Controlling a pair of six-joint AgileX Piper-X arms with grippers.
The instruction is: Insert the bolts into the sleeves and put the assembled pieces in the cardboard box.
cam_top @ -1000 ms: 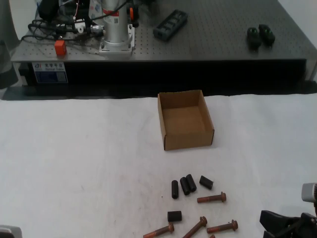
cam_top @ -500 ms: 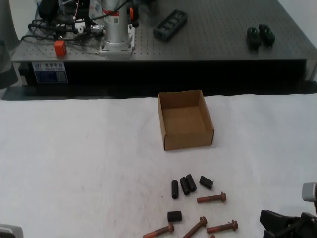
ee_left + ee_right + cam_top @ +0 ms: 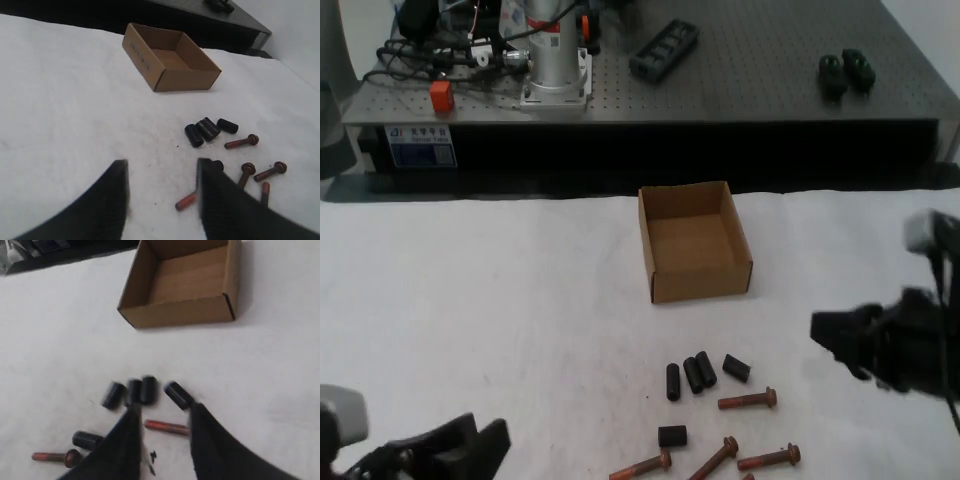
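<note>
White cloth (image 3: 470, 330), cardboard box (image 3: 700, 282), blue bench label (image 3: 418, 146), print illegible

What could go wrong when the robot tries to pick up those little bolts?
1. Three black sleeves lie close together, so the open right claw might nudge or pinch two at once.
2. The bolts and sleeves lie on their sides and may roll away if bumped.
3. The cardboard box stands apart from the pile, so a joined piece could slip out on the way.
</note>
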